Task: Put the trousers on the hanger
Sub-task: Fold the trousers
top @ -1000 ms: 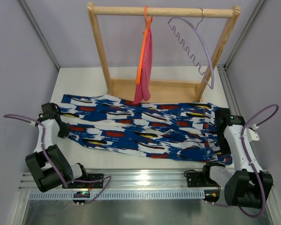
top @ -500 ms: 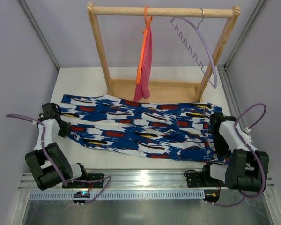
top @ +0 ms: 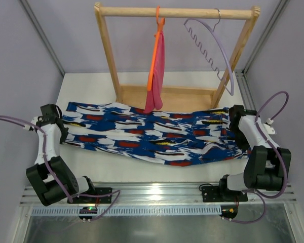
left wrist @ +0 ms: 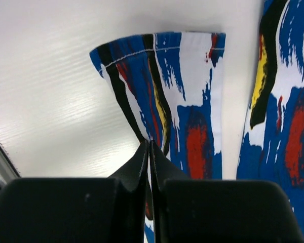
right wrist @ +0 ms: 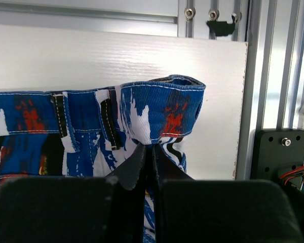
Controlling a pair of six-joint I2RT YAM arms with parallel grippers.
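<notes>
The trousers [top: 147,132], blue with white, red and black print, lie stretched across the white table in front of the rack. My left gripper [top: 57,123] is shut on the leg hem at the left end [left wrist: 157,91]. At the right end my right gripper [top: 236,119] is shut on the waistband [right wrist: 162,111], which folds up over the fingertips. The lilac hanger [top: 213,50] with the wavy bar hangs by its silver hook on the right part of the wooden rail, apart from both grippers.
The wooden rack [top: 175,12] stands at the back of the table, its base [top: 167,96] just behind the trousers. An orange hanger with pink cloth [top: 156,66] hangs mid-rail. A metal rail [top: 152,195] runs along the near edge, and grey walls close both sides.
The right gripper has closed on the waistband and both arms have drawn back toward the rack. The trousers' near edge has pulled up off the table front, so the cloth lies narrower.
</notes>
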